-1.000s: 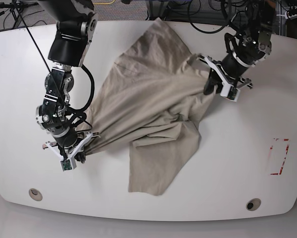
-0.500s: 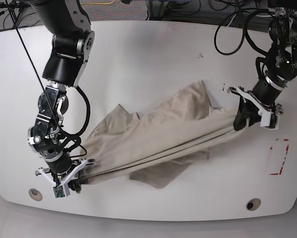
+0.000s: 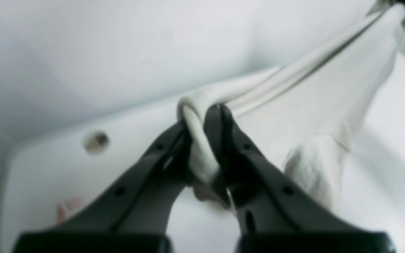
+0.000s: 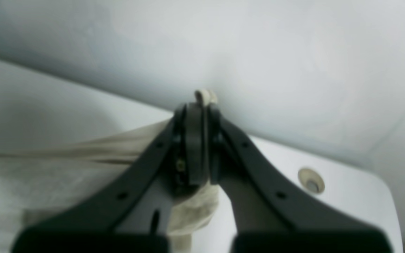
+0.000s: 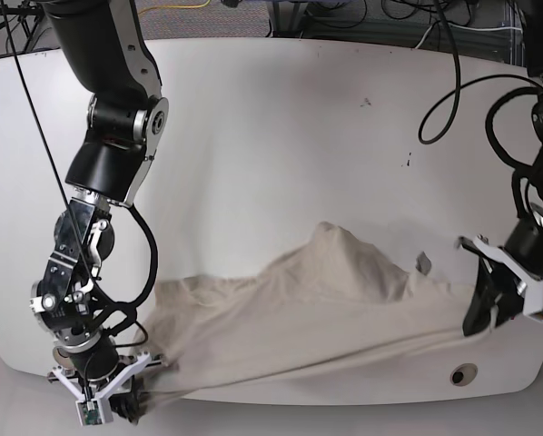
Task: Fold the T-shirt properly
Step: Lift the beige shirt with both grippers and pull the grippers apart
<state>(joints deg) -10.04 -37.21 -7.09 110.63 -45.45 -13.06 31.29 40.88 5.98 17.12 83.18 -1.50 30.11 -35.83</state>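
Both end effectors, left and right, pinch the shirt, stretched taut along the bench's near edge. Its thin pinched folds could slip free, or the slack middle could bunch and crease.

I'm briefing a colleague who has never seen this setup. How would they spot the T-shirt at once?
Look at the white table and follow its near edge between the two arms. The T-shirt is the plain beige cloth pulled taut there, one end pinched in the right claw, the other in the left claw. It is the only fabric in view, wrinkled and unprinted.
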